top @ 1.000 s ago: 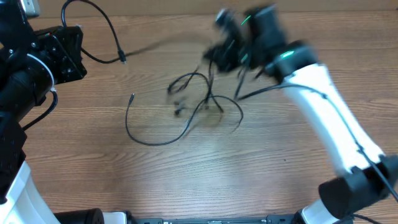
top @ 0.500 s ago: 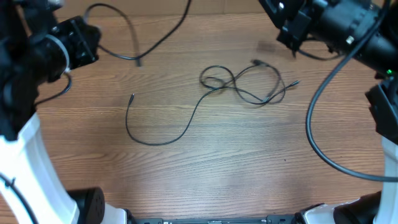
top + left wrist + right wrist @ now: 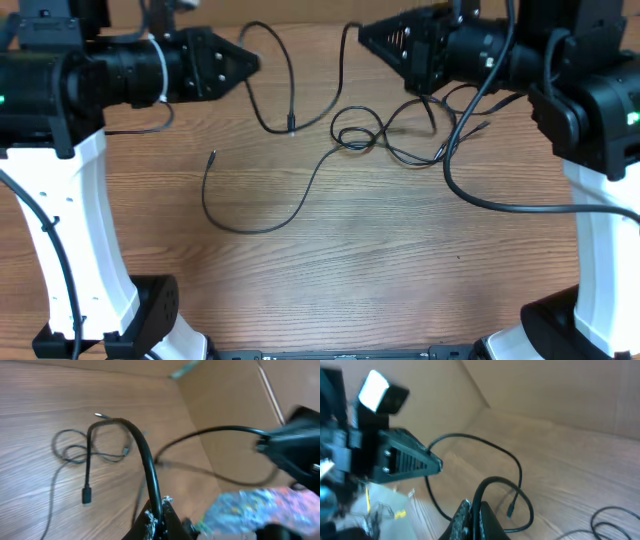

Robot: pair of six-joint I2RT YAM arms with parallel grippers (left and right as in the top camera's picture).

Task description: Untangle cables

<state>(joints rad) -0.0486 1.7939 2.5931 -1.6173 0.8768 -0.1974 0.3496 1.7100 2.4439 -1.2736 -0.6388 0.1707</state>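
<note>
**Black cord pinched in both pincers, a tangle on the wood**

Left pincer [image 3: 161, 505] is clamped narrow on the first cable [image 3: 146, 457]. This thin black cord rises out of the fingertips, bends over and hangs down to a small plug [image 3: 86, 495] dangling above the table [image 3: 330, 260]. Right pincer [image 3: 472, 507] is likewise closed tight, on the same cable [image 3: 495, 479], which curls up from between its fingers into a loop. These are not two cords but one.

From overhead, the two pincers face each other across the far side of the table, well apart, both off the wood. Below the gap between them, nearer the right pincer, the tangle [image 3: 385, 135] lies flat on the wood-grain top in several overlapping loops. One long tail [image 3: 260, 228] runs out of it to the left in a wide curve and ends well apart from the loops.

Behind the table stands a plain brown cardboard wall [image 3: 560, 390].
</note>
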